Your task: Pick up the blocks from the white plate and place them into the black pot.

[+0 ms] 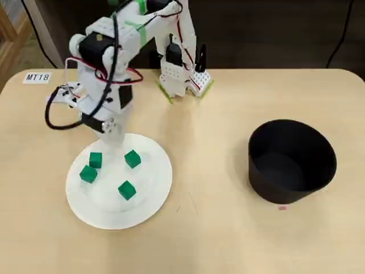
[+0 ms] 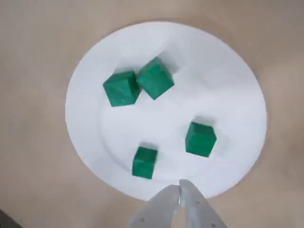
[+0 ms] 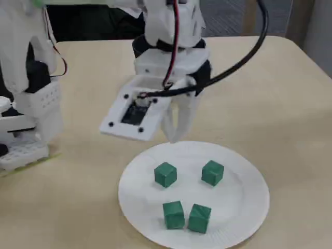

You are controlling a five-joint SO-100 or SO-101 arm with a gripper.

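Several small green blocks lie on the white plate (image 1: pixel 155 171): two touching (image 2: pixel 121 88) (image 2: pixel 155 78), and two apart nearer the gripper (image 2: pixel 144 162) (image 2: pixel 200 139). In the fixed view the plate (image 3: pixel 244 197) holds the same blocks (image 3: pixel 165 174). My gripper (image 2: pixel 179 189) is shut with nothing in it, its tips together over the plate's rim. It hangs a little above the far edge of the plate (image 3: pixel 176 134) and touches no block. The black pot (image 1: pixel 291 161) stands far to the right in the overhead view, and what shows of its inside is empty.
The arm's base (image 1: pixel 183 75) is clamped at the table's back edge. A white label (image 1: pixel 37 77) reading MT18 sits at the back left. A black cable (image 1: pixel 54 114) loops beside the arm. Bare tabletop (image 1: pixel 211 171) lies between plate and pot.
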